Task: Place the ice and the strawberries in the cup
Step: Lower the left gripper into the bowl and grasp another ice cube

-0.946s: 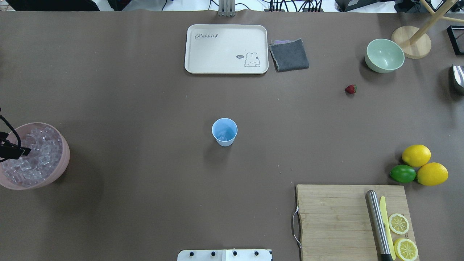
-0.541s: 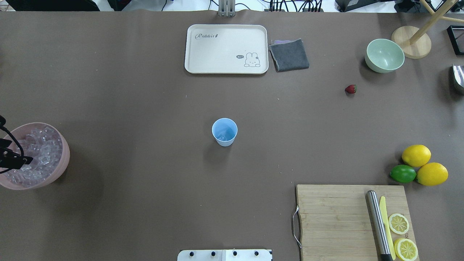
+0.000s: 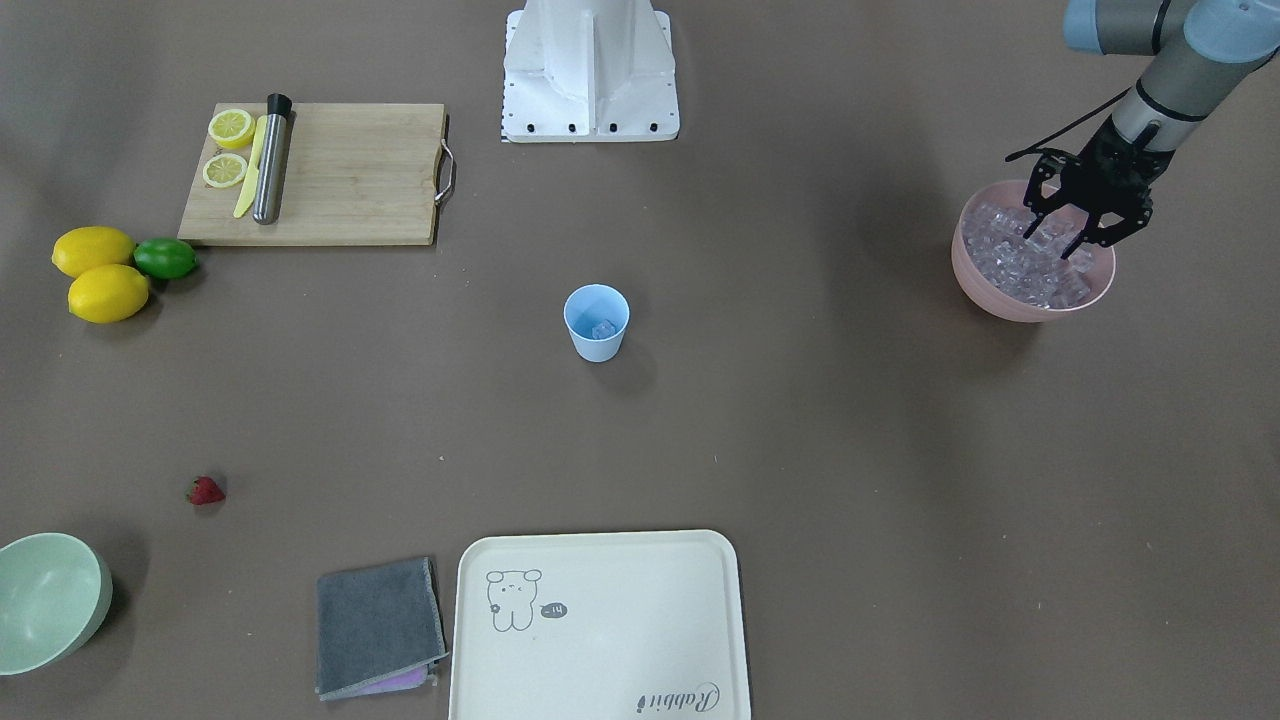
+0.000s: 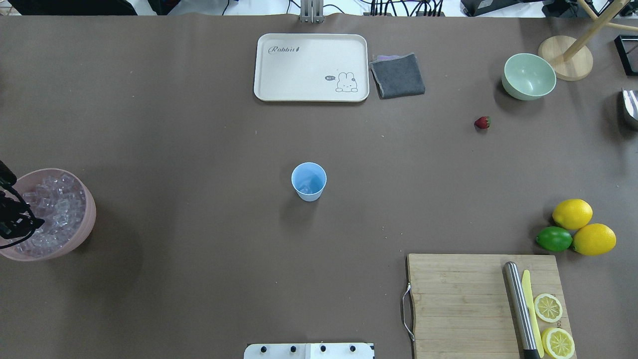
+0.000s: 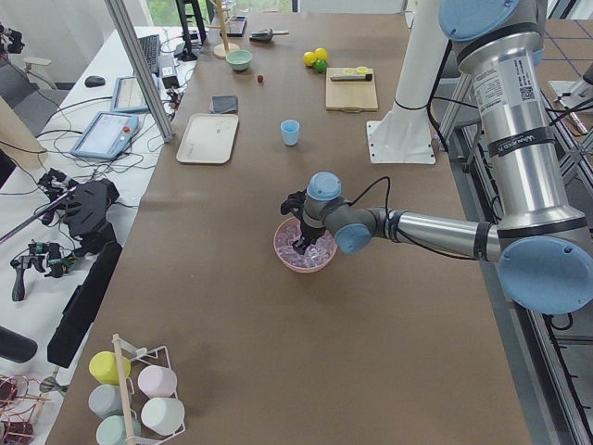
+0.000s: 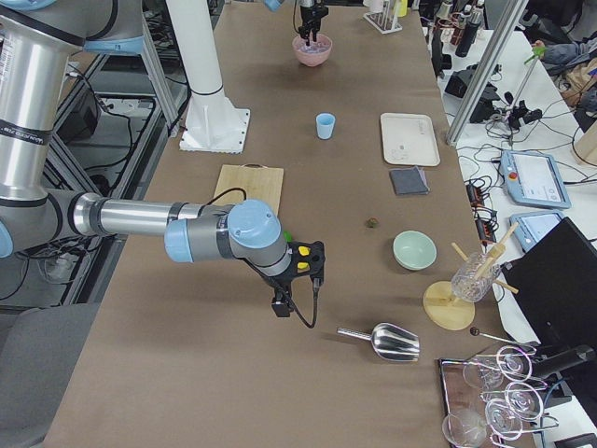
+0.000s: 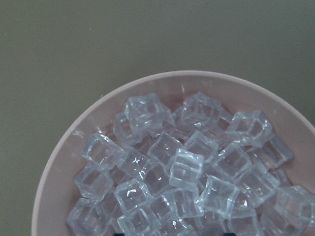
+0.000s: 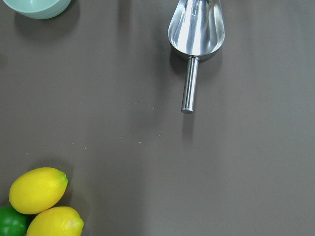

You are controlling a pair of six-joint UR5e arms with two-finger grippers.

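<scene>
surface: brown paper-covered table, which i'm watching over the link.
cup: small pale-blue plastic tumbler (image 4: 309,181), upright mid-table, with at least one cube inside.
strawberry: small red strawberry (image 4: 482,122) on bare table near the pale-green bowl (image 4: 529,76), well apart from the tumbler.
ice: clear glassy ice cubes (image 7: 187,167) heaped in the round pink bowl (image 3: 1000,300) at my left end.
left gripper: (image 3: 1055,240) fingers spread with nothing between them, tips down at the top of the heap.
left arm pose: forearm reaches out low, wrist bent so the gripper points down into the bowl, slightly tilted.
right gripper: (image 6: 280,304) low over the table near the yellow lemons (image 8: 38,190) and the shiny metal scoop (image 8: 196,29); only the side camera shows it, empty, but i cannot tell whether it is open or closed.
step in hand: taking another cube, i judge.
doing it well: i'd choose a cube sitting proud of the pile, straddle two flat faces and close gently, since these look slick and could squirt out. then lift straight up before carrying it to the tumbler.
</scene>
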